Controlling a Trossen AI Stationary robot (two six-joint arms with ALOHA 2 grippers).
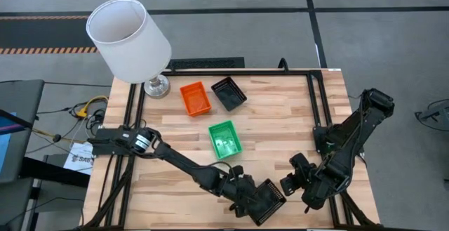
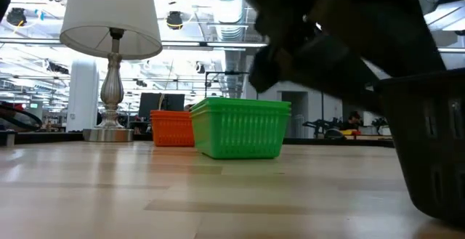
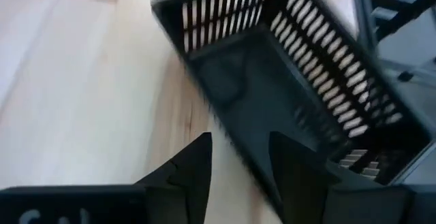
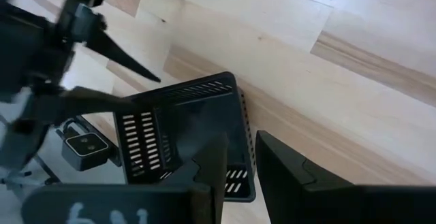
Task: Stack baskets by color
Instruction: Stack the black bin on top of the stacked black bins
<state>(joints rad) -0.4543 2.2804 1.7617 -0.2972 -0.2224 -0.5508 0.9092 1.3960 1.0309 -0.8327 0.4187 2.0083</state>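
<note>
My left gripper [image 1: 251,197] is near the table's front edge, part open around the wall of a black basket [image 1: 270,201]. That basket also shows in the left wrist view [image 3: 286,81], the right wrist view [image 4: 184,135] and, large, at the right of the low view [image 2: 429,144]. My right gripper [image 1: 289,183] hangs part open and empty just right of that basket. An orange basket [image 1: 195,97], another black basket [image 1: 229,93] and a green basket [image 1: 224,138] rest on their bottoms on the table farther back. My left gripper has one side wall of the black basket [image 3: 228,132] between its fingers, one finger outside [image 3: 194,173] and one inside [image 3: 293,169]. In the right wrist view they are near a corner [image 4: 126,108]. The fingers slant down from the table's left. I cannot tell whether the basket's underside touches the table.
A white lamp [image 1: 128,38] stands on its metal foot [image 1: 156,86] at the table's far left corner. A black frame rail [image 1: 312,104] runs along the table's right side. Bare wood lies between the green basket and the one at my left gripper.
</note>
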